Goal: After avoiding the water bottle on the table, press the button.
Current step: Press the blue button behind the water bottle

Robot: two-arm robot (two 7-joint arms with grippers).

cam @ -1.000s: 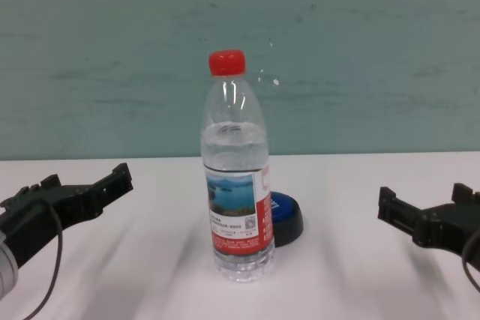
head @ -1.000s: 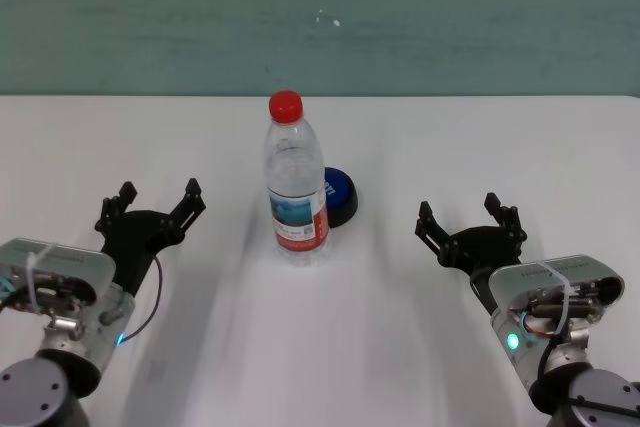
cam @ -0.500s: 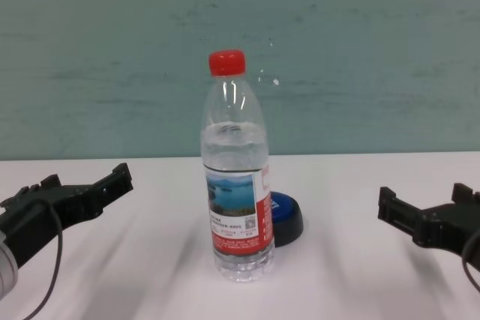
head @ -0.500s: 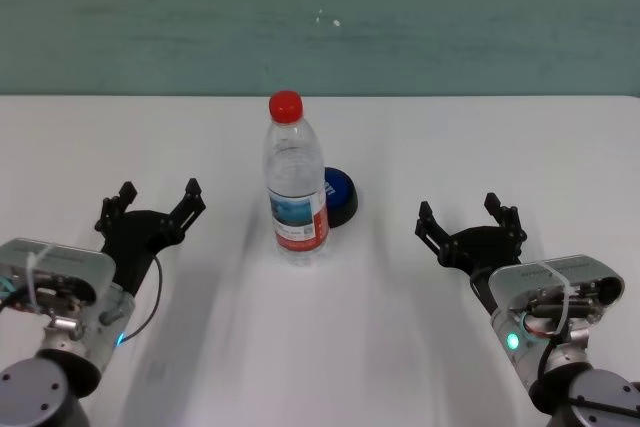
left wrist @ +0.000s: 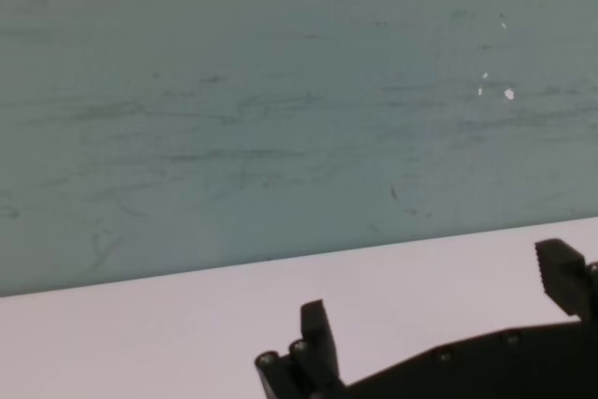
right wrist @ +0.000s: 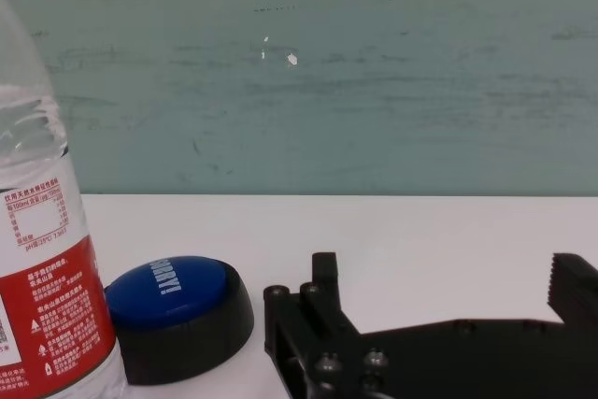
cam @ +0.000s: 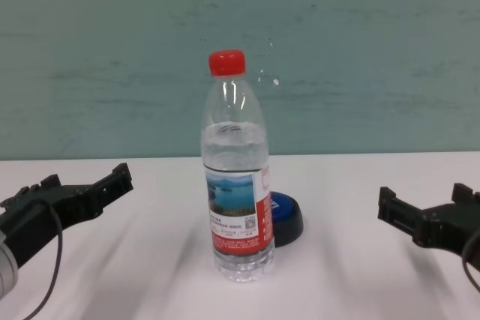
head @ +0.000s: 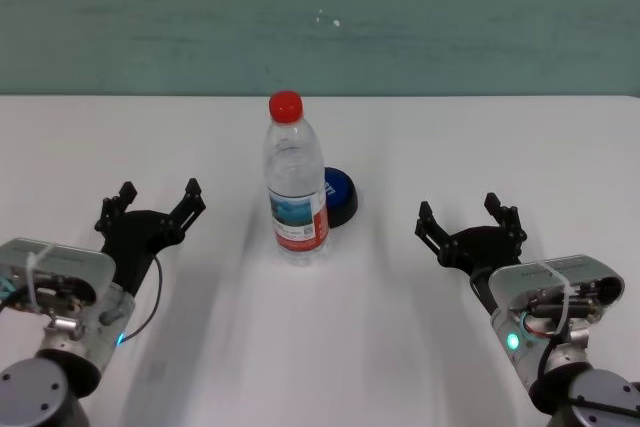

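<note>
- Tall clear plastic water bottle with red cap (head: 296, 187) stands upright on the white counter (head: 500, 147), partly hiding the blue-domed, black-based button (head: 340, 196).
- Left pincer (head: 155, 202) and right pincer (head: 468, 220): both spread, empty, flanking.

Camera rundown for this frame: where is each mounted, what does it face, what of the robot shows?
Head: high, looking down at the table; both arms show, left end effector and right end effector open.
Chest: low, level with the water bottle, end effectors at the edges.
Left wrist: faces the wall; only its own fingers show.
Right wrist: faces the button beside the bottle, over its own fingers.
Head, chest and right wrist share bottle and button.
</note>
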